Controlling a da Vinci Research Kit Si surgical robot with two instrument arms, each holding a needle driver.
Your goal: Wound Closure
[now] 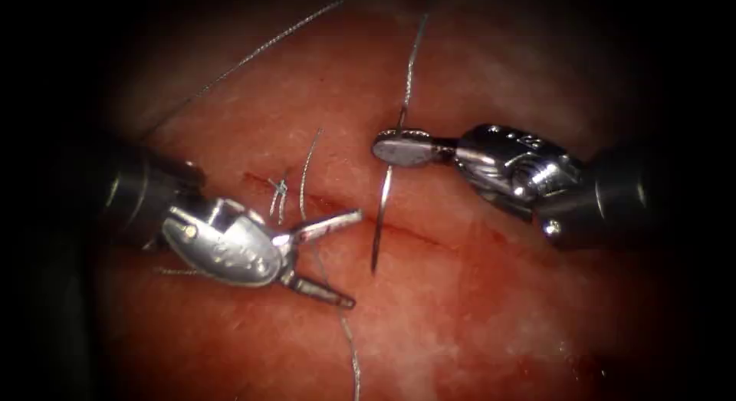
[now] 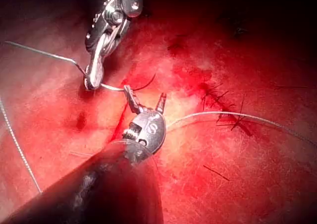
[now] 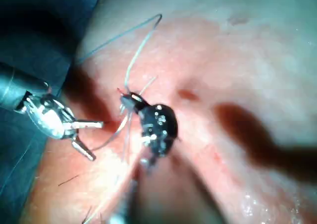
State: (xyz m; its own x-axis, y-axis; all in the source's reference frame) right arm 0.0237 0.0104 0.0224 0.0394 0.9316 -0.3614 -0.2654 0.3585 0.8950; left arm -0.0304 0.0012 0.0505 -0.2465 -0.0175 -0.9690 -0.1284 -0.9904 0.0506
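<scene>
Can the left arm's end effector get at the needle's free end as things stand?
Probably yes. The left end effector is open, holding nothing, beside the needle, which the right end effector holds near its thread end; nothing lies between them.

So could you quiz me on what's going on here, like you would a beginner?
1. True or false: the right gripper holds the needle.
2. The left gripper is: A) shut on the thread, B) open and holding nothing, C) shut on the tissue.
3. Fill in: the needle's point hangs close over the ____ in the tissue.

Key
1. True. Its jaws are shut on the needle near the thread end.
2. B. Its jaws are spread, with a strand of thread running between them.
3. cut. Whether the point touches the tissue cannot be told.
</scene>
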